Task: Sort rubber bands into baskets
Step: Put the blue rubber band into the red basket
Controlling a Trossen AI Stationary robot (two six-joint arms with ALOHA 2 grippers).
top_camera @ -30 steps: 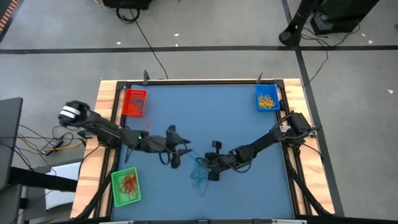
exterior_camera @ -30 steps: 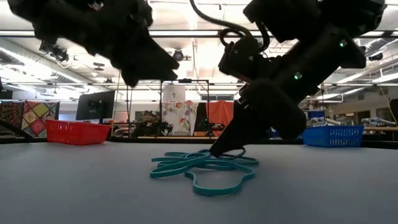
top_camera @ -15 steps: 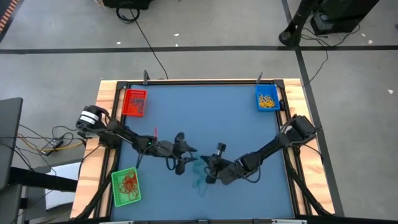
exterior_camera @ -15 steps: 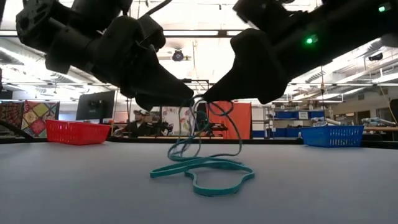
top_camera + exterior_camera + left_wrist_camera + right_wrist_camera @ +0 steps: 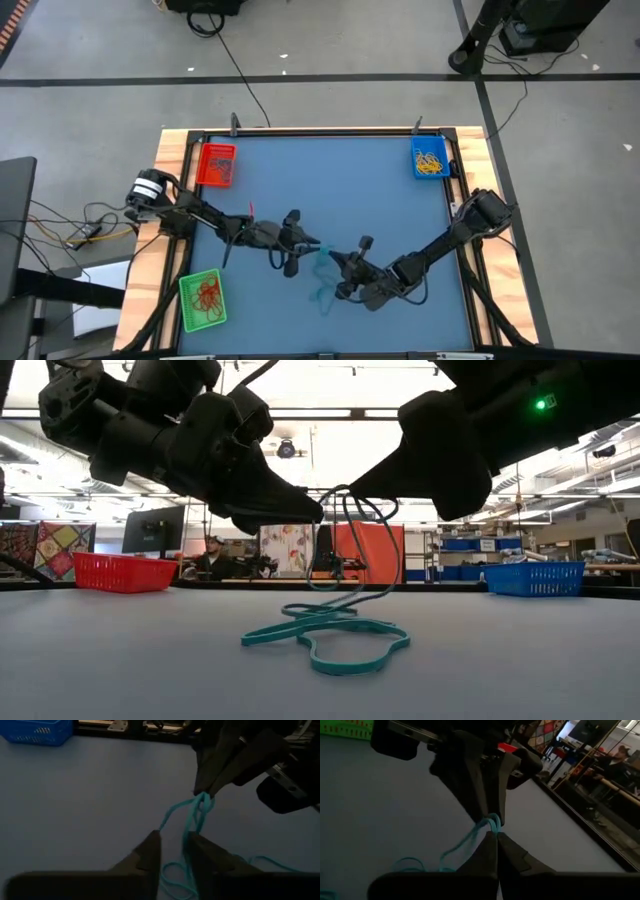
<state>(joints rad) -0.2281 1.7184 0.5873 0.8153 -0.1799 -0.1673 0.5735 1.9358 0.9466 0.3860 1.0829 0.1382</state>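
Above the middle of the blue table (image 5: 380,190), the right gripper (image 5: 333,259) is pinching a tangle of teal rubber bands (image 5: 330,622) with its jaws closed, lifting some loops while the rest are lying on the surface. The left gripper (image 5: 312,244) is meeting it tip to tip, its fingers (image 5: 150,851) standing slightly apart around the raised strands. The red basket (image 5: 217,165), blue basket (image 5: 430,158) and green basket (image 5: 202,299) are sitting well apart near the table's edges, each holding bands.
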